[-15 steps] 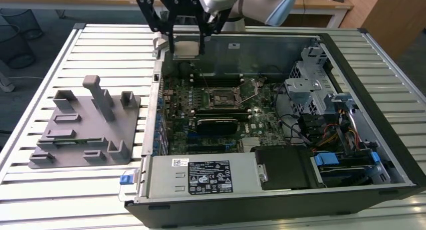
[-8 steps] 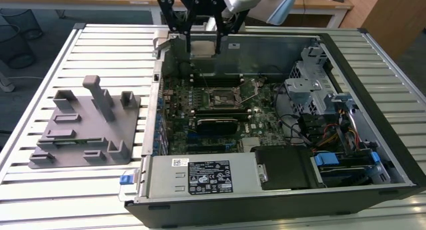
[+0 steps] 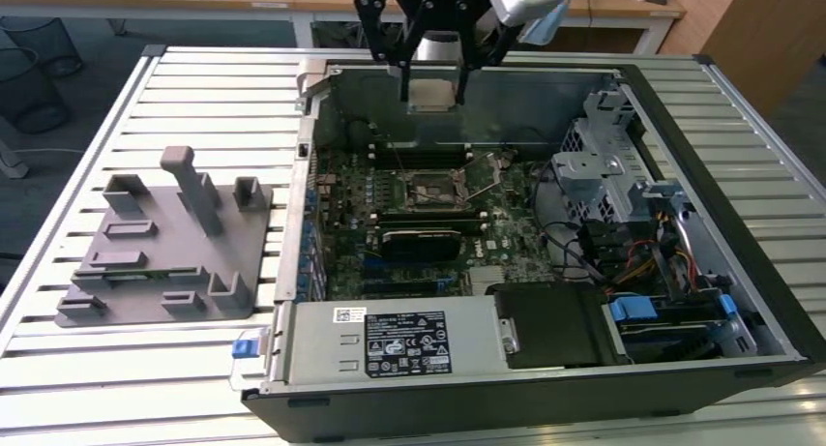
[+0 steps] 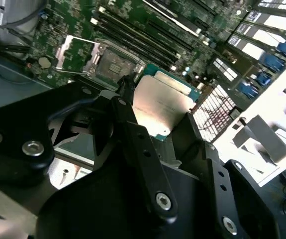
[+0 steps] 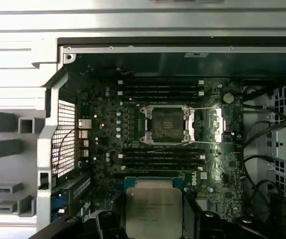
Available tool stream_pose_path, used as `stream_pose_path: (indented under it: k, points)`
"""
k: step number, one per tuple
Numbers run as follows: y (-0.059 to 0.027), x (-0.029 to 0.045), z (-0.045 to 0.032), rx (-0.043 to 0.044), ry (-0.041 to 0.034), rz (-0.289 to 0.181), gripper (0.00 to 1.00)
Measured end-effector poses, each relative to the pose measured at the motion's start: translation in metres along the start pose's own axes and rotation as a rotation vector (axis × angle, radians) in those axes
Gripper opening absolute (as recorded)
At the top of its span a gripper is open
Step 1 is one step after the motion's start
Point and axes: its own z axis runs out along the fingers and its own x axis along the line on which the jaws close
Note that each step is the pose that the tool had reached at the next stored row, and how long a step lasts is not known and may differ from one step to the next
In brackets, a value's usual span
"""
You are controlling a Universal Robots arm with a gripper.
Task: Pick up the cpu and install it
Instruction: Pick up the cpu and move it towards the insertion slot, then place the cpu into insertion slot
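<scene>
cpu (image 3: 431, 93) clamped level in hand (image 3: 432, 100), hand pointing straight down above open case (image 3: 543, 393).

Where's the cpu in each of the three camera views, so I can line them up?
Exterior view: cpu held in the gripper, seen against the case's far wall.
Second wrist view: cpu between the fingers, socket beyond it.
First wrist view: cpu nearest the camera, apart from the socket.
Shared landmark: the empty socket.
</scene>
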Motion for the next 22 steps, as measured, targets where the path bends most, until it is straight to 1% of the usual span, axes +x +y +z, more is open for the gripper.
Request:
stream_pose_path:
  k: [3,4,9,11,22]
  points:
    - [0.0003,-0.0138,0.0,-0.0001,-0.0001,0.0,0.54]
    - [0.0003,-0.0162,-0.0001,-0.0001,0.0,0.0,0.54]
    - [0.0004,-0.0237,0.0,-0.0002,-0.0001,0.002,0.54]
    - [0.0004,-0.024,0.0,0.0012,-0.0007,0.013,0.54]
    - [0.0004,-0.0241,0.0019,-0.0025,-0.0082,0.213,0.54]
